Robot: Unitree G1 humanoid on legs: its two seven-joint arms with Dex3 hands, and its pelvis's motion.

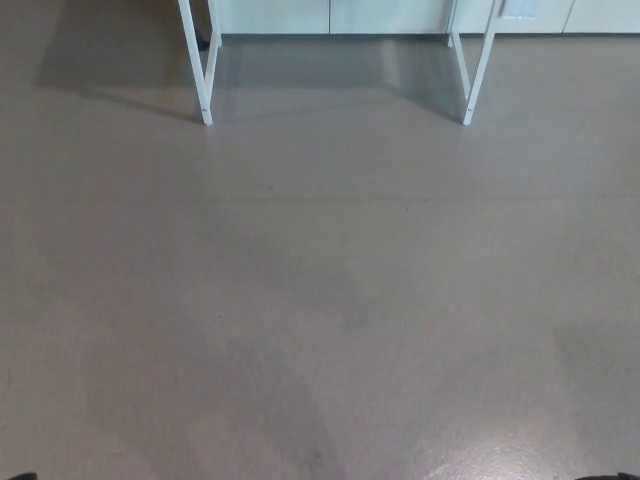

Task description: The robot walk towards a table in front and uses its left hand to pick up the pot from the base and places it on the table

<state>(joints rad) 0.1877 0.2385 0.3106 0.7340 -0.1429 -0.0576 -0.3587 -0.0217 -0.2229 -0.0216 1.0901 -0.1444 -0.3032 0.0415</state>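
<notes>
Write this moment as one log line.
table legs: ahead, across floor | pot: not in view | hands: not in view

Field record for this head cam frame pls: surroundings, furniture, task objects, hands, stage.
view: head camera, looking down
floor: grey-brown, smooth, glare patch lower right
left table leg: white, at top edge
right table leg: white, at top edge
tabletop: out of frame
cabinets: pale fronts behind the legs
pot: not in view
base: not in view
left hand: not in view
right hand: not in view
stage: table ahead, pick-up not yet begun
</notes>
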